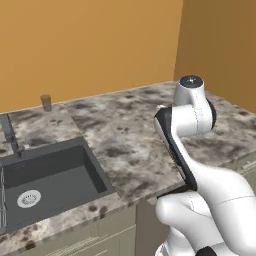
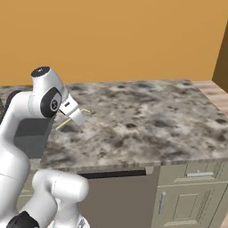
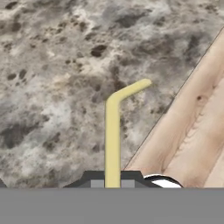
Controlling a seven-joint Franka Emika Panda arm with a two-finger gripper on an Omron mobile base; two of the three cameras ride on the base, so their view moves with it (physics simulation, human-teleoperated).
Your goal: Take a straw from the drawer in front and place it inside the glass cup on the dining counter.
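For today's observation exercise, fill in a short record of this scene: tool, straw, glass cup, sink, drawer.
tool: shut on the straw, raised over the stone counter
straw: pale yellow, bent near its far end, sticking out from the tool
glass cup: upright on the counter by the wall, behind the sink
sink: dark basin, white drain
drawer: closed below the counter edge

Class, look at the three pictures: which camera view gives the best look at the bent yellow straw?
The hand view: the straw rises from the gripper, its upper part and bent tip sharp against the stone counter. In the right base view the straw is a thin, small line beside the gripper.
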